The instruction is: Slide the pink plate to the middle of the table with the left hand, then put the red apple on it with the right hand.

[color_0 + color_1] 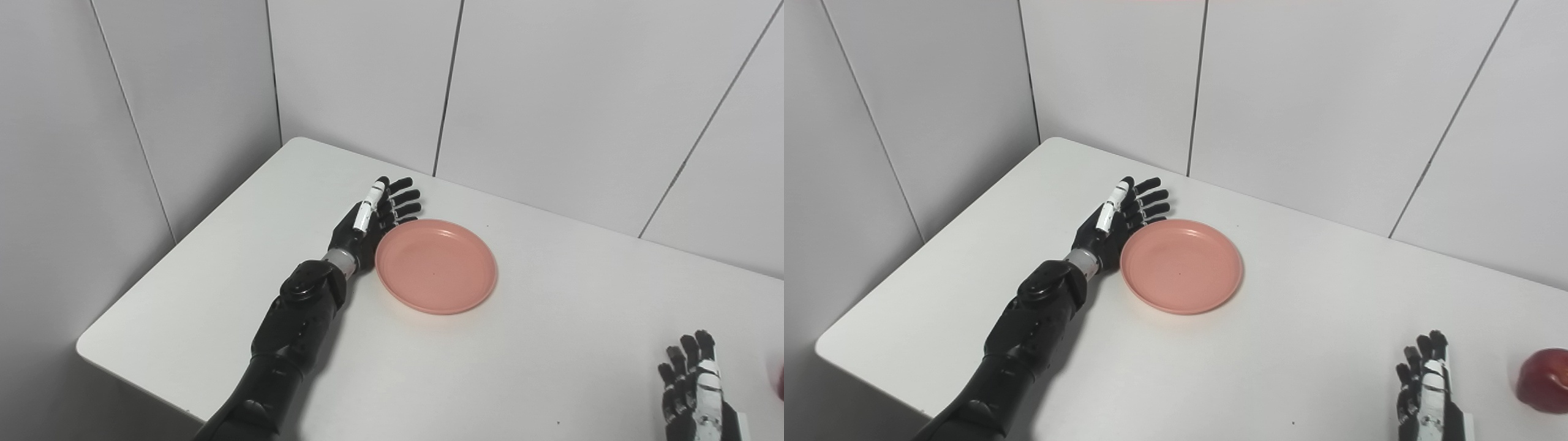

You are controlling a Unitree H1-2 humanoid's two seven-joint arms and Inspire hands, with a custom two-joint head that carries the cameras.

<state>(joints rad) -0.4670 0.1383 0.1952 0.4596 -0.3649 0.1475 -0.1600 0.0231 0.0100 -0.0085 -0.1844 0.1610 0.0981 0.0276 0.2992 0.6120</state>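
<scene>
Your left robot hand [373,223] is spread flat against the pink plate [435,266] left rim; right robot hand [1427,389] spread near-right, beside the red apple [1543,380].

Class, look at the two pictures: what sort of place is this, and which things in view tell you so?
Probably a robot test booth or lab: a bare white table pushed into a corner of plain panelled walls, with only a pink plate, a red apple and two robot hands.
</scene>
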